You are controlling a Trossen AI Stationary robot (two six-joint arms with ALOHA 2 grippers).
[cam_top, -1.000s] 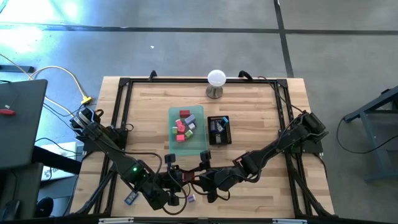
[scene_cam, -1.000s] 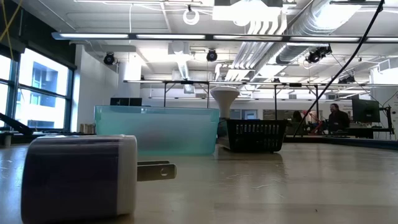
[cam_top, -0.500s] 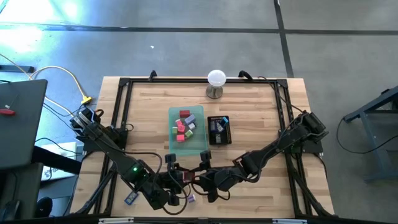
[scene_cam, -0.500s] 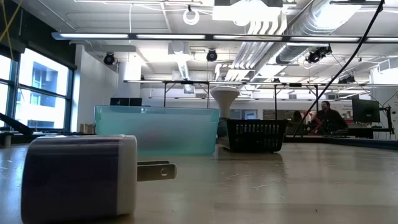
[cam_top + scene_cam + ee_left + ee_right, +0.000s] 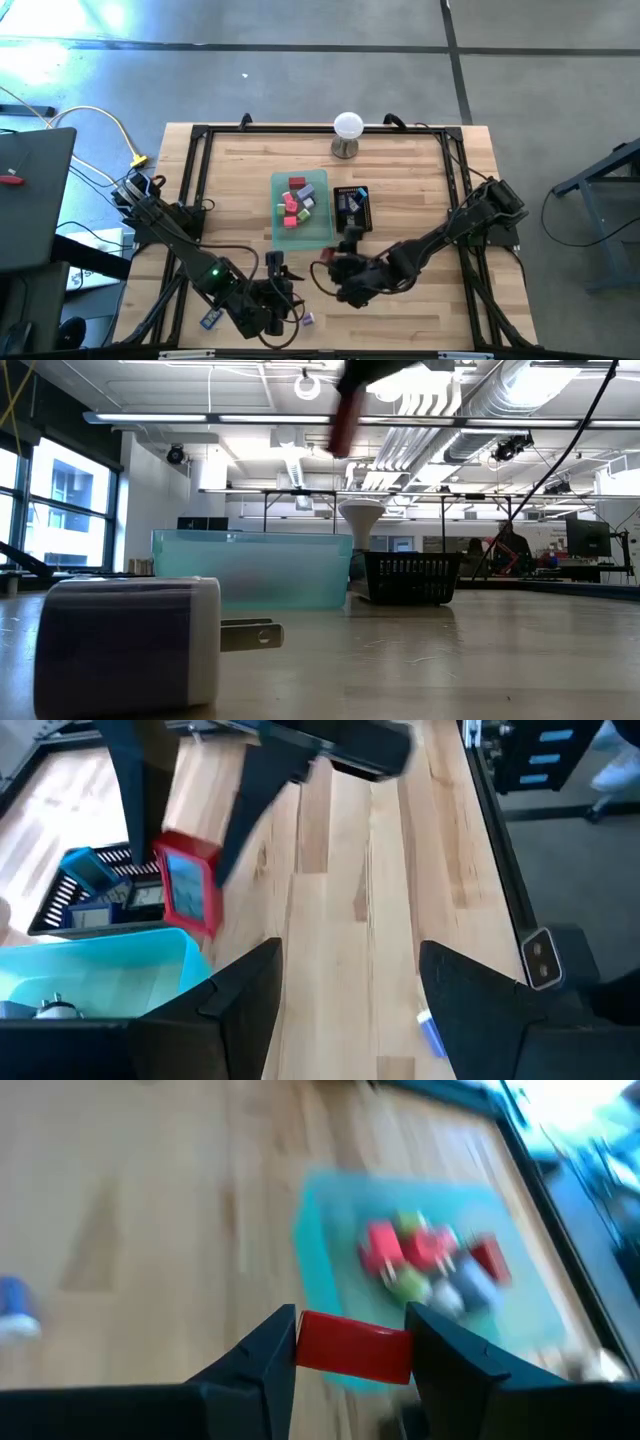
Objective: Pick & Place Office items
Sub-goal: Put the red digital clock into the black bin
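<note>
From above: a wooden table (image 5: pixel 420 180) with two dark arms. Near the middle, a green tray (image 5: pixel 322 232) with small office bits (image 5: pixel 294 203) inside, pink, red and green. Just beside it, a black tray (image 5: pixel 352 226) with more bits. By the far edge, a white ball (image 5: pixel 347 126) on a metal stand. Over the table, close to the near end of the green tray, the right gripper (image 5: pixel 332 262). Close to the edge across from the ball, the left gripper (image 5: pixel 284 300), high over the wood. Right by that edge, a small plug (image 5: pixel 307 319), and a blue bit (image 5: pixel 210 319) toward the left corner.

From table height: very close up, the plug (image 5: pixel 125 645), lying on its side with its prongs pointing right. Farther back, the green tray (image 5: pixel 250 570) and the black tray (image 5: pixel 410 578), side by side. High up, a blurry red block (image 5: pixel 343 415) in the air. Far off in the room, a person (image 5: pixel 510 545).

From the left wrist: left gripper (image 5: pixel 345 990) spread wide, with nothing in it, only bare wood below. Up ahead, the red block (image 5: pixel 188 890) pinched by the other arm's dark fingers, above the table next to both trays.

From the right wrist: right gripper (image 5: pixel 352 1342) closed tight on the red block (image 5: pixel 350 1352), one finger on each end. Down below, the green tray (image 5: pixel 320 1280) with its bits.
</note>
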